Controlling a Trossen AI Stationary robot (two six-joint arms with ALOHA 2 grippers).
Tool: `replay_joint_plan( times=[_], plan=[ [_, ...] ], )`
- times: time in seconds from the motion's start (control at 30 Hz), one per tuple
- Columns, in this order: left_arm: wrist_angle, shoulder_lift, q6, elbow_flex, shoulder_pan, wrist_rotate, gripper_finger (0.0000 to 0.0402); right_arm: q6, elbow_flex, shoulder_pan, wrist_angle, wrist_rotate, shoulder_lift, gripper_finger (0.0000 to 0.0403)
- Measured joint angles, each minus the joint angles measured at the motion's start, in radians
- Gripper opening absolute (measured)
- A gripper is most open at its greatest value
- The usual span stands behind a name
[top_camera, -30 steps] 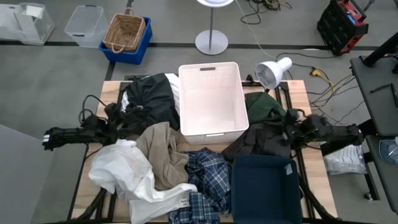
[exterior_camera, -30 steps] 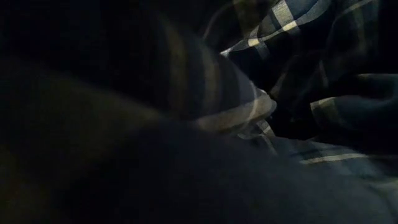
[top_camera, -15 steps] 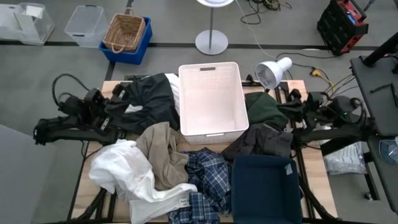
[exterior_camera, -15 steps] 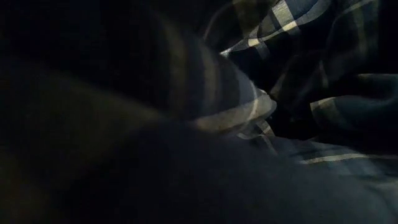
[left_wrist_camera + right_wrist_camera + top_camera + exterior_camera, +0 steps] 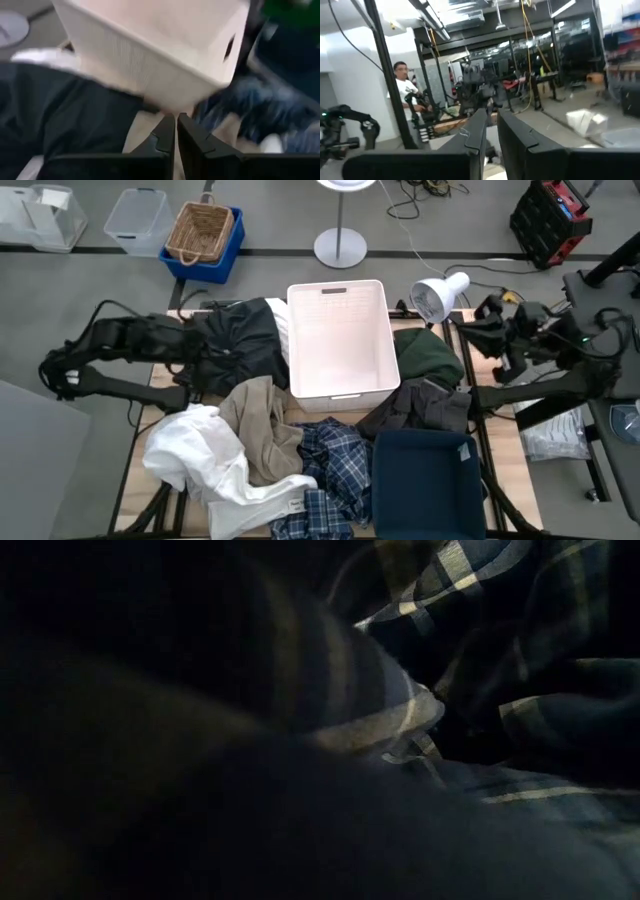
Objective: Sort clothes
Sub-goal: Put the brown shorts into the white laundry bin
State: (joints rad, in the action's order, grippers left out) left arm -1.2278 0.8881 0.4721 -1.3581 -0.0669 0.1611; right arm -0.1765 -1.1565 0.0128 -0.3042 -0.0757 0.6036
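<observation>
Looking straight down, the clothes (image 5: 270,445) lie heaped on the surface (image 5: 505,445) around the empty white bin (image 5: 338,340) and dark blue bin (image 5: 425,480), left pincer (image 5: 205,352) over the black garment (image 5: 240,340), right pincer (image 5: 478,330) raised clear. At surface height, only plaid shirt (image 5: 480,660) folds show. Wrist views show both pincers closed, gripping nothing, probably poised before picking.

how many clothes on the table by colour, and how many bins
white garment: 2
tan garment: 1
blue-and-white plaid shirt: 1
black garment: 1
dark green garment: 1
dark brown garment: 1
white bin: 1
dark blue bin: 1
total: 9
</observation>
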Motion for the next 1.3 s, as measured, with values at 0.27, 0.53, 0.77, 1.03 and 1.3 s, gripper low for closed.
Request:
replay_joint_plan(
  times=[0.27, 0.53, 0.77, 1.03, 1.3],
  plan=[
    [0.03, 0.08, -0.093, 0.089, 0.001, -0.177, 0.0002, 0.047, -0.101, 0.0, -0.058, -0.005, 0.031, 0.0038],
    [0.091, 0.082, -0.018, 0.284, 0.001, -0.251, 0.0038, 0.048, -0.099, 0.0, -0.06, -0.005, 0.046, 0.0038],
    [0.13, 0.061, 0.01, 0.349, 0.003, -0.216, 0.0119, 0.05, -0.098, 0.0, -0.059, -0.005, 0.069, 0.0038],
    [0.167, 0.045, -0.066, 0.399, 0.007, -0.096, 0.0204, 0.057, -0.098, 0.0, -0.06, -0.005, 0.074, 0.0038],
    [0.389, 0.024, -0.059, 0.594, 0.021, -0.152, 0.0221, 0.057, -0.098, 0.0, -0.061, -0.005, 0.083, 0.0038]
  ],
)
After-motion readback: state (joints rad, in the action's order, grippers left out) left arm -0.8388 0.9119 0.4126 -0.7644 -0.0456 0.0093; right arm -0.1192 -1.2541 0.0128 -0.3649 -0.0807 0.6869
